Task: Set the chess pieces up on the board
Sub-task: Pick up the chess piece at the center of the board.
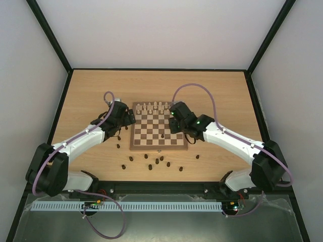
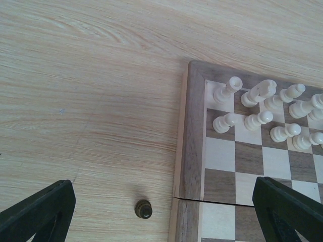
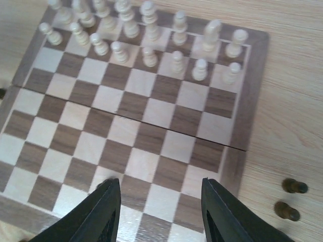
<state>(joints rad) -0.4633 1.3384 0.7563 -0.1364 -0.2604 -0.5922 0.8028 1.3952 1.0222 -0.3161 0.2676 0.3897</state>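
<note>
Wooden board [image 3: 151, 126] partly behind right jaws

Left tool [image 2: 162, 194] and right tool [image 3: 160, 191] both angle downward, the left spread wide apart, the right only partly open.

From overhead, the dark pieces [image 1: 157, 162] are too small to tell by kind. In the right wrist view the board [image 3: 229, 166] runs off the bottom edge, and 1 dark shape [image 3: 100, 185], perhaps a piece, sits hidden behind a finger [image 3: 103, 212] of the right gripper [image 3: 159, 182].
</note>
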